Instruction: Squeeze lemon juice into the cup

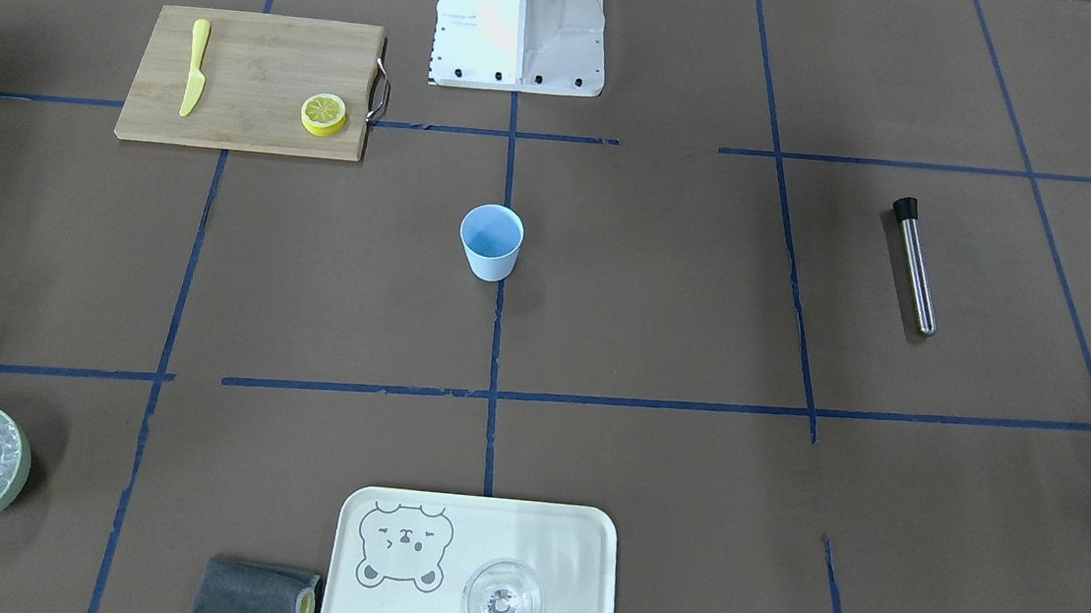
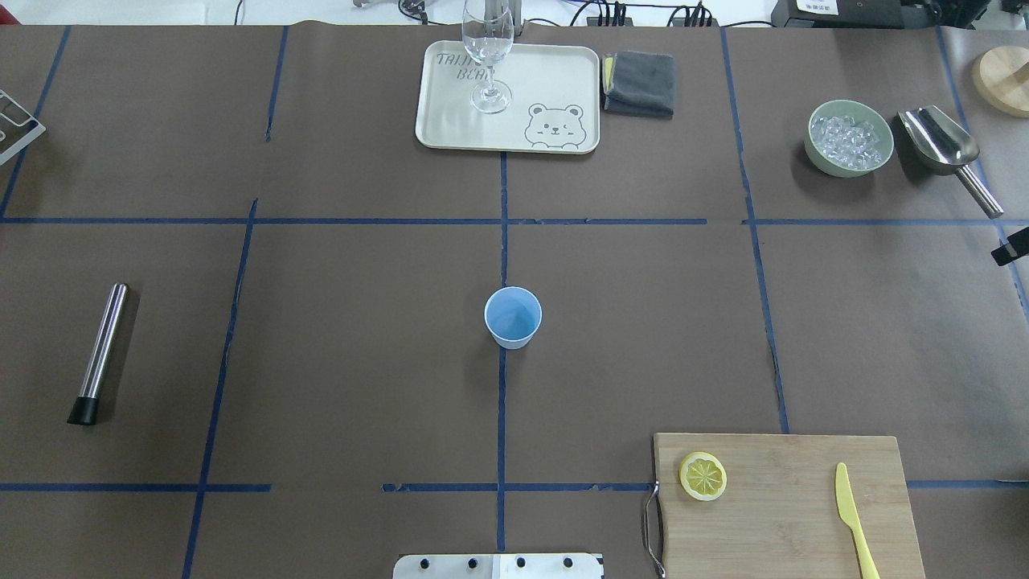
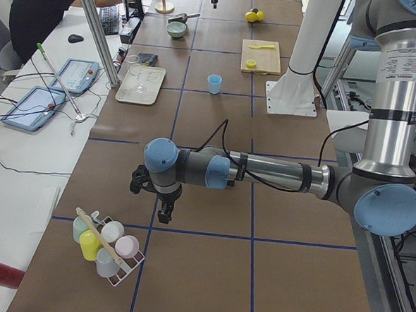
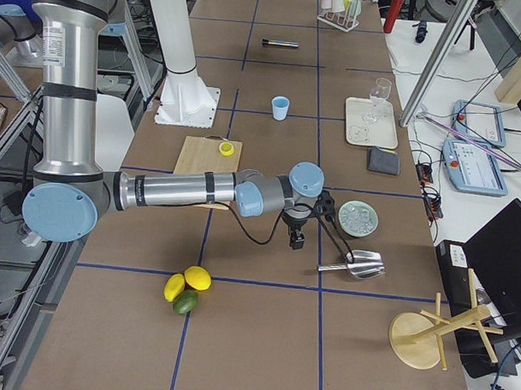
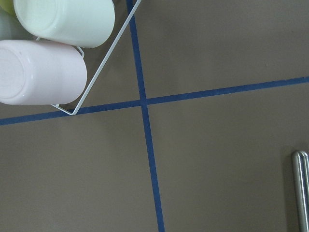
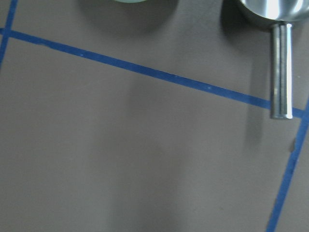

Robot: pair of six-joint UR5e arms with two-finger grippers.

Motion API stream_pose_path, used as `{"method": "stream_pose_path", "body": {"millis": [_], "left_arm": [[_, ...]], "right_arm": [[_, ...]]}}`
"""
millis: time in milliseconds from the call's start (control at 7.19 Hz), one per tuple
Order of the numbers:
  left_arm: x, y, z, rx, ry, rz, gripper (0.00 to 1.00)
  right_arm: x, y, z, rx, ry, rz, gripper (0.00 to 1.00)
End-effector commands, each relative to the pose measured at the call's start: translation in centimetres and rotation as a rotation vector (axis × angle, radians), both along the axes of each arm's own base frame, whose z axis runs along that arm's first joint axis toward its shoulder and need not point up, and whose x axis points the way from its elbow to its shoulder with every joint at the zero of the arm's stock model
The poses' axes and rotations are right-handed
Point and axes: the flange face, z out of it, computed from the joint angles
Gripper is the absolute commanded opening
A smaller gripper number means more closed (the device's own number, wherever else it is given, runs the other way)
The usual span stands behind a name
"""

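Note:
The light-blue cup (image 1: 491, 241) stands upright and empty at the table's middle (image 2: 513, 317). A lemon half (image 1: 323, 113) lies cut side up on the wooden cutting board (image 2: 788, 515), near its handle (image 2: 703, 475). Both grippers are far from them and show mainly in the side views. My left gripper (image 3: 165, 213) points down over the table's left end beside a rack of cups (image 3: 107, 245). My right gripper (image 4: 297, 239) points down over the right end, near the metal scoop (image 4: 354, 267). I cannot tell whether either is open or shut. Neither wrist view shows fingers.
A yellow knife (image 2: 854, 519) lies on the board. A steel muddler (image 2: 98, 351) lies at the left. A tray (image 2: 450, 121) with a stemmed glass (image 2: 488, 56), a grey cloth (image 2: 641, 82) and a bowl of ice (image 2: 850, 138) stand at the far side. Whole lemons (image 4: 189, 282) lie at the right end.

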Motion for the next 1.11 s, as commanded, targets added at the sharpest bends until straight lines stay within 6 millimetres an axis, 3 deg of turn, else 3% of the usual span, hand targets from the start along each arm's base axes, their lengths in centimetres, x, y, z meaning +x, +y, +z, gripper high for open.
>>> {"method": "stream_pose_path", "body": {"millis": [0, 139, 278, 417, 695, 973], "left_arm": [[0.1, -0.1, -0.7, 0.022, 0.002, 0.005, 1.00], [0.1, -0.2, -1.5, 0.040, 0.003, 0.006, 1.00], [0.3, -0.4, -1.9, 0.086, 0.004, 0.010, 1.00], [1.4, -0.5, -2.3, 0.139, 0.008, 0.029, 1.00], [2.3, -0.7, -2.6, 0.159, 0.011, 0.043, 1.00], [2.3, -0.7, -2.1, 0.151, 0.009, 0.044, 1.00]], "right_arm": [[-8.1, 2.2, -5.9, -0.048, -0.065, 0.041, 1.00], [-12.6, 4.4, -10.2, -0.094, -0.061, 0.091, 1.00], [-18.6, 8.8, -15.8, -0.132, -0.071, 0.122, 1.00], [-22.8, 13.2, -19.4, -0.166, -0.080, 0.158, 1.00], [-30.2, 22.7, -22.9, -0.189, -0.066, 0.247, 1.00], [-32.9, 27.0, -22.4, -0.164, 0.027, 0.243, 1.00]]}}
